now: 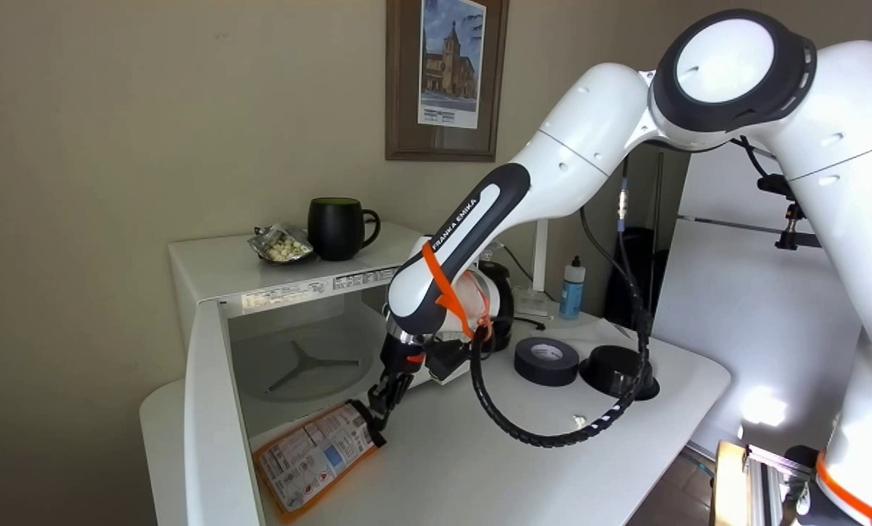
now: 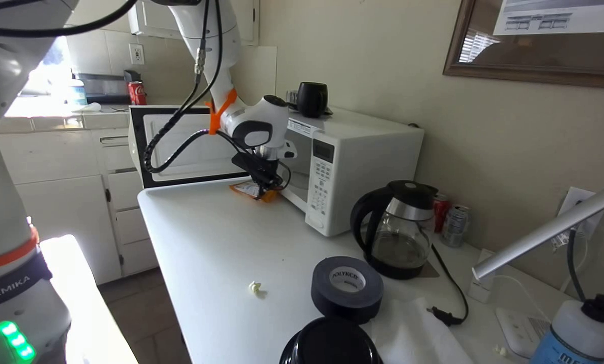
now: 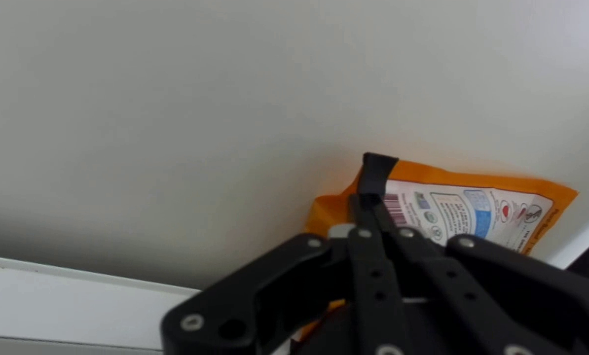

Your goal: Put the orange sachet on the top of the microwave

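By the white, boxy microwave (image 2: 368,167) | flat orange plastic sachet (image 1: 319,456) pinched at black end strip (image 3: 377,172) by closed jaws | end presumably chosen for laying flat

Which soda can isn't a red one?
The silvery can by the wall, near the kettle. The neighbouring can and the background can are both red.

The gripper (image 3: 365,200) points down at a slant, its two fingers (image 3: 368,259) pinched together on the dark end of the orange packet (image 1: 315,460). The wrist (image 2: 259,120) stands above the packet; from there the arm (image 1: 564,172) slopes up to a bent elbow (image 1: 728,62), well above and apart from it.
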Robot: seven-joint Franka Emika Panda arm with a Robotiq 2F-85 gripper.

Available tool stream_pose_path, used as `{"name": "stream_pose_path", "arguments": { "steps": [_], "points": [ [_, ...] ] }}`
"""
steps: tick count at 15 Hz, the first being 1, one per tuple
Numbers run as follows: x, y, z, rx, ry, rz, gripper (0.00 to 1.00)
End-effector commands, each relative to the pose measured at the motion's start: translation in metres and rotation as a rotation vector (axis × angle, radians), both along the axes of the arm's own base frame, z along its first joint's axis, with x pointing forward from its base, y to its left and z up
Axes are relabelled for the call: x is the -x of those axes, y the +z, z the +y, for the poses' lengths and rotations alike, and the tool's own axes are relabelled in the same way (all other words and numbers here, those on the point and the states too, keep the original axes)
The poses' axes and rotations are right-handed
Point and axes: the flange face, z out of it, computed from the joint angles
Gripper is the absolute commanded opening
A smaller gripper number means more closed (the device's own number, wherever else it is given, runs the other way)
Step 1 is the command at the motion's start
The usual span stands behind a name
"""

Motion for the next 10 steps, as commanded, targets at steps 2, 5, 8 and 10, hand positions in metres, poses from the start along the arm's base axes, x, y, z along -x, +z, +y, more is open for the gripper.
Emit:
{"name": "stream_pose_path", "arguments": {
  "steps": [2,5,8,10],
  "points": [
    [-0.007,-0.008,0.002,0.014,0.008,-0.003,0.32],
    [-0.007,-0.007,0.005,0.014,0.026,-0.01,0.56],
    [-0.011,-0.007,0.009,0.01,0.035,-0.005,0.78],
    [-0.009,-0.007,0.012,0.002,0.044,-0.006,0.92]
  ]
}}
